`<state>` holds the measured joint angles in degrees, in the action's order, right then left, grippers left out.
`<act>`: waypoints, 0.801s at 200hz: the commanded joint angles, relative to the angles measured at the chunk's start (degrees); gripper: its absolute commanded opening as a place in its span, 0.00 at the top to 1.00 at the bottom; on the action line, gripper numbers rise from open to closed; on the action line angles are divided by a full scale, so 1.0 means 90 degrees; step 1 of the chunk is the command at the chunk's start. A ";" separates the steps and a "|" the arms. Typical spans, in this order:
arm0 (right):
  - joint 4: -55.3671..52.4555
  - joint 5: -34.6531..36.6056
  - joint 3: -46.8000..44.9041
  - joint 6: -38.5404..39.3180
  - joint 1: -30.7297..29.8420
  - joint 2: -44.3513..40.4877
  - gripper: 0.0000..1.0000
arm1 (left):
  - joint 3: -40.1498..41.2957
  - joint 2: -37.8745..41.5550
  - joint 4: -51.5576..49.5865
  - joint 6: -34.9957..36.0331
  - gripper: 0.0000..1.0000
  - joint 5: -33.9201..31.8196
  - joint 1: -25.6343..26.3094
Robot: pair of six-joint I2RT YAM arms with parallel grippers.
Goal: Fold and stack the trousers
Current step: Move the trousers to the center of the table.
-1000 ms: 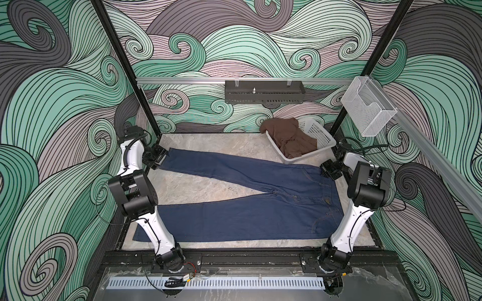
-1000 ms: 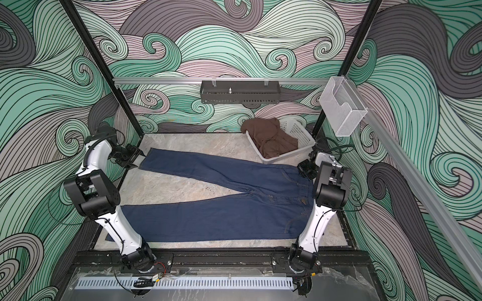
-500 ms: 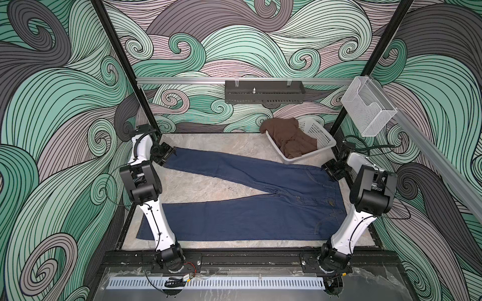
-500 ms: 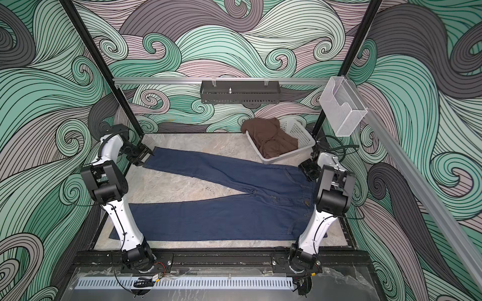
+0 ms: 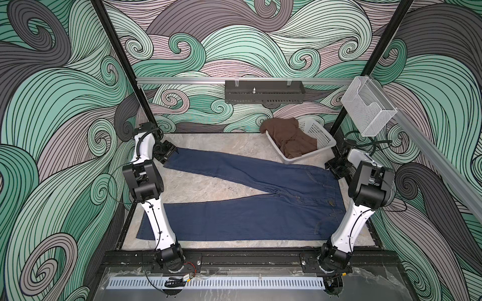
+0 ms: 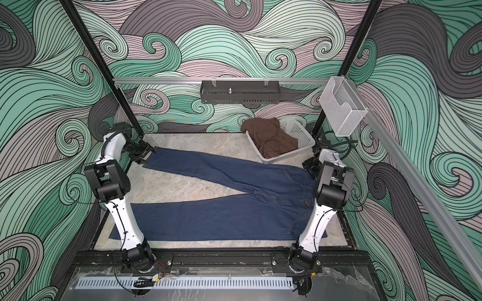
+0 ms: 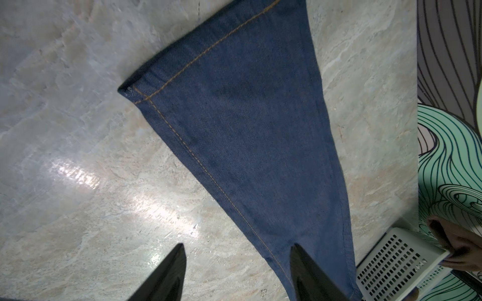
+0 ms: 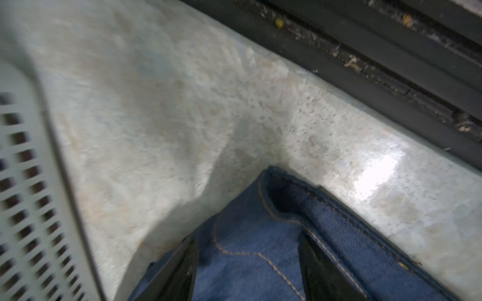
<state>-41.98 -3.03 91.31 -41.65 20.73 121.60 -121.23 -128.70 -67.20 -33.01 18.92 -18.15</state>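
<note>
The dark blue denim trousers [image 5: 247,216] [image 6: 221,221] lie flat on the marble table, legs spread toward the left and waist at the right. My left gripper [image 5: 167,152] [image 6: 144,153] hovers at the hem of the far leg. In the left wrist view it [image 7: 238,246] is open, one finger over bare table and the other over the denim leg [image 7: 247,130]. My right gripper [image 5: 336,169] [image 6: 310,166] sits at the far corner of the waistband. In the right wrist view its jaws [image 8: 246,242] stand open over the stitched waistband corner [image 8: 260,229].
A white perforated basket [image 5: 320,135] [image 6: 300,130] holding a brown garment [image 5: 289,135] [image 6: 268,135] stands at the back right, just beyond the waistband, and shows in the wrist views [image 7: 391,260] [image 8: 20,182]. A black frame rail [image 8: 391,65] borders the table near the right gripper.
The right gripper has opened at the waistband corner. The left gripper has shifted slightly right onto the far leg's hem, and its elbow has swung over.
</note>
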 commanded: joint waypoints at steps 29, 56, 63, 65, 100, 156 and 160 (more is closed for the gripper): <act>-0.0308 0.0632 0.0347 -0.0366 0.0018 0.0206 0.31 | -0.0508 -0.0289 -0.0221 -0.0243 0.34 -0.0090 0.0139; -0.0359 0.0901 0.0425 -0.0588 0.0016 0.0169 0.25 | -0.0649 -0.0378 -0.0229 -0.0314 0.33 -0.0100 0.0168; -0.0411 0.0955 0.0490 -0.0629 0.0021 0.0179 0.23 | -0.0662 -0.0392 -0.0230 -0.0333 0.33 -0.0102 0.0170; -0.0423 0.0960 0.0509 -0.0642 0.0021 0.0185 0.23 | -0.0661 -0.0388 -0.0234 -0.0335 0.33 -0.0108 0.0173; -0.0545 0.0868 0.0731 -0.0748 0.0021 0.0447 0.26 | -0.0677 -0.0435 -0.0172 -0.0422 0.33 -0.0145 0.0171; -0.0545 0.0941 0.0723 -0.0926 -0.0003 0.0560 0.45 | -0.0864 -0.0542 -0.0222 -0.0443 0.34 -0.0178 0.0174; -0.0550 0.0928 0.0726 -0.0937 -0.0003 0.0568 0.47 | -0.0885 -0.0548 -0.0227 -0.0436 0.34 -0.0178 0.0173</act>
<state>-45.39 3.75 97.21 -48.66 20.71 126.04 -126.48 -132.70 -67.31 -36.29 18.39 -17.06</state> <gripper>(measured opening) 0.577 0.664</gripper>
